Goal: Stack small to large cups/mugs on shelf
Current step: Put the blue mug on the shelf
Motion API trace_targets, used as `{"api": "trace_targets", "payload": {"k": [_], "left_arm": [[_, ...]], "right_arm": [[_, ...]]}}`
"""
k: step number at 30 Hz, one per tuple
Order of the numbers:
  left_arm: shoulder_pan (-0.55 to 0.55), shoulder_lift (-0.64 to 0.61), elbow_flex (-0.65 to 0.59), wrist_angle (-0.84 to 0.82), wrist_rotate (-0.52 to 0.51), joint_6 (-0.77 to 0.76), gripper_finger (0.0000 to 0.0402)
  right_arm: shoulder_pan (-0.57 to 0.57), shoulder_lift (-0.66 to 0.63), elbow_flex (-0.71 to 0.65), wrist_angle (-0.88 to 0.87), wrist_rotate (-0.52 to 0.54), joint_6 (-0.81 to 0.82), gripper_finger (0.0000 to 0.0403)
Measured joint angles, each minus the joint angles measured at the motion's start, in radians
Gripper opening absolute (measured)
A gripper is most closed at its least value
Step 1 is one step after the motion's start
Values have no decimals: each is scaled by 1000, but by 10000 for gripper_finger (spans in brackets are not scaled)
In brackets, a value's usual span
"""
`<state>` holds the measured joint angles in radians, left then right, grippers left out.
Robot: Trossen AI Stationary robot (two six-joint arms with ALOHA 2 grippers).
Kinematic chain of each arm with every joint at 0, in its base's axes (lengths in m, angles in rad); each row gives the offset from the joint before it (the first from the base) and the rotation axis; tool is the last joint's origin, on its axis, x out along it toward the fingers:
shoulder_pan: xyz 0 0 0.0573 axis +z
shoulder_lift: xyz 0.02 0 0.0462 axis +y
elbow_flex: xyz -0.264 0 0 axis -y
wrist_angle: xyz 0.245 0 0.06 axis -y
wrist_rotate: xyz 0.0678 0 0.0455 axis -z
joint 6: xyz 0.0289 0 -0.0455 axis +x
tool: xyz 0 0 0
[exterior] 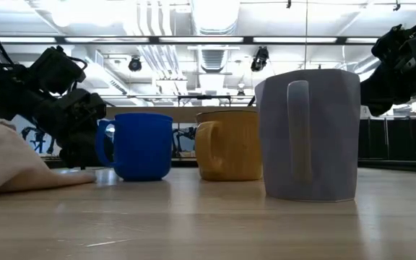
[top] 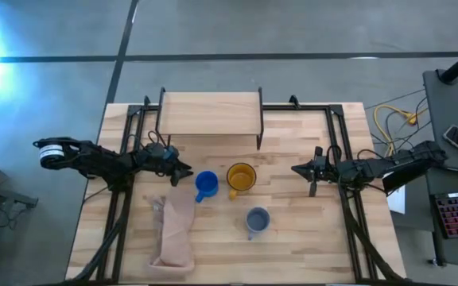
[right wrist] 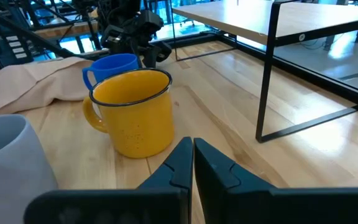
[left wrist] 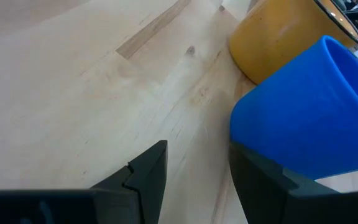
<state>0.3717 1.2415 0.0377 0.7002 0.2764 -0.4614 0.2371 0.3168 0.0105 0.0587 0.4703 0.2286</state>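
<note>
Three mugs stand upright on their bases on the wooden table (top: 308, 238): a bright blue mug (top: 206, 184), a yellow-orange mug (top: 242, 177) beside it, and a grey-blue mug (top: 258, 220) nearer the front. The shelf (top: 210, 114), a light-wood board on black legs, stands at the far side with nothing on it. My left gripper (top: 184, 171) is open, low over the table just left of the blue mug (left wrist: 303, 124). The mug stands outside the gap (left wrist: 197, 155), beside one finger. My right gripper (top: 299, 169) is shut and empty, right of the yellow-orange mug (right wrist: 135, 112). My left gripper has the outer side of one finger (left wrist: 260, 180) close against the blue mug's lower wall (left wrist: 260, 140); I cannot tell whether it touches. The mug stands upright on the table.
A tan cloth-like bag (top: 175, 234) lies on the table at the front left, close to the blue mug. Black frame rails (top: 336, 135) run along the table's left and right sides. Bare wood lies between the mugs and the shelf.
</note>
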Motion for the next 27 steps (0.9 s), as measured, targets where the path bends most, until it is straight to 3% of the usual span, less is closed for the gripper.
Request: {"api": "trace_targets", "payload": {"k": [13, 15, 18, 19, 27], "left_arm": [[0, 0, 1, 8, -1, -5, 157], [-1, 1, 1, 57, 13, -120, 157], [-2, -2, 2, 205, 118, -545, 157], [-3, -2, 2, 249, 122, -588, 157], [-2, 0, 36, 437, 96, -579, 157]], "right_arm": [[0, 0, 0, 0, 0, 0, 9], [0, 0, 0, 0, 0, 0, 9], [0, 0, 0, 0, 0, 0, 9], [0, 0, 0, 0, 0, 0, 9], [0, 0, 0, 0, 0, 0, 9]]}}
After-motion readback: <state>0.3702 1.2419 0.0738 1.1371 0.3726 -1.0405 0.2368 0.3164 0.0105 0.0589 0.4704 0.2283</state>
